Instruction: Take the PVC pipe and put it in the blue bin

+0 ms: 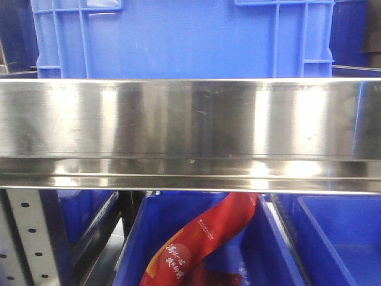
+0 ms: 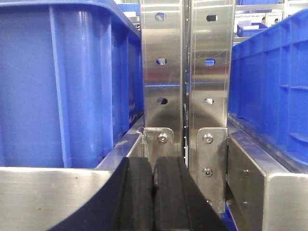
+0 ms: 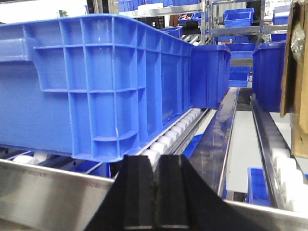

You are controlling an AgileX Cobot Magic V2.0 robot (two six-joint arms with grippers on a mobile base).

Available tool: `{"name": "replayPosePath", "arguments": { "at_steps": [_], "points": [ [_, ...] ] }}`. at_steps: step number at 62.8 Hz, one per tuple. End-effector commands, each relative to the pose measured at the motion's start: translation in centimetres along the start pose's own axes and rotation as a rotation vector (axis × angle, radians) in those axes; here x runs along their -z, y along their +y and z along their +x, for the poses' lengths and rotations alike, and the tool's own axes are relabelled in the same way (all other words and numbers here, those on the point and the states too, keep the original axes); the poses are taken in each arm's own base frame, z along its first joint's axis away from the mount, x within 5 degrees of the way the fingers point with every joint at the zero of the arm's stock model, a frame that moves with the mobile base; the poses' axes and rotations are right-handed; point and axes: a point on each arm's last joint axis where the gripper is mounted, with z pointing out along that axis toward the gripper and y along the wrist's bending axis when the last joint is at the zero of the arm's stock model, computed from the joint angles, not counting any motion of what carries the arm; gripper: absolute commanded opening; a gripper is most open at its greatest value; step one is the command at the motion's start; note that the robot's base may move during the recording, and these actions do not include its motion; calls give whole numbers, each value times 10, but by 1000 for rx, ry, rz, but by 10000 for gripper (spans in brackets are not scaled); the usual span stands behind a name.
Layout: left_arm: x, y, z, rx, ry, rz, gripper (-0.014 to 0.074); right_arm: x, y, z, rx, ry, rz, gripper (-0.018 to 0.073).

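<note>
Although three views are available, no PVC pipe shows in any of them, so its direction from either gripper, its long axis and the nearer arm cannot be determined.

Largest item: stainless shelf rail (image 1: pixel 190 134), spanning the whole front view horizontally and blocking most of it. Above it sits a large blue crate (image 1: pixel 178 39). Below it, lower-tier blue bins (image 1: pixel 333 238); the middle one holds a red printed package (image 1: pixel 205 235), not a pipe.

Left wrist view: blue crate (image 2: pixel 62 86) on the left, another blue bin wall (image 2: pixel 269 91) on the right, two perforated steel uprights (image 2: pixel 185 67) between them. Left gripper (image 2: pixel 154 197) has its black pads pressed together, nothing pinched.

Right wrist view: ribbed blue crate (image 3: pixel 101 82) resting on a white roller track (image 3: pixel 173 132), with more blue bins further back along the rack. A cardboard edge (image 3: pixel 296 72) shows at far right. Right gripper (image 3: pixel 155 197) is likewise pressed together and empty, hovering just over the front steel rail (image 3: pixel 48 187).

Judgement: task is at the search stage; nothing grasped. Candidate target bins are plentiful; the pipe must be located first, likely requiring a change of viewpoint.
</note>
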Motion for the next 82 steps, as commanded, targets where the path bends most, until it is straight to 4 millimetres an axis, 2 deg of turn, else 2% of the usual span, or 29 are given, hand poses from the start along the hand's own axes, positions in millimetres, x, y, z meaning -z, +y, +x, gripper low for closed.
{"name": "replayPosePath", "arguments": {
  "at_steps": [1, 6, 14, 46, 82],
  "points": [
    [0, 0, -2, 3, -17, 5, -111, 0, -1, 1, 6, -40, 7, -163],
    [0, 0, -2, 3, -17, 5, -111, -1, -3, 6, 6, -82, 14, -163],
    [0, 0, -2, 3, -17, 5, -111, -1, -3, 3, 6, -112, 16, -163],
    [0, 0, -2, 3, -17, 5, -111, -1, -2, 11, 8, -27, 12, -163],
    [0, 0, -2, 3, -17, 5, -111, -1, -2, 11, 8, -27, 12, -163]
  ]
}}
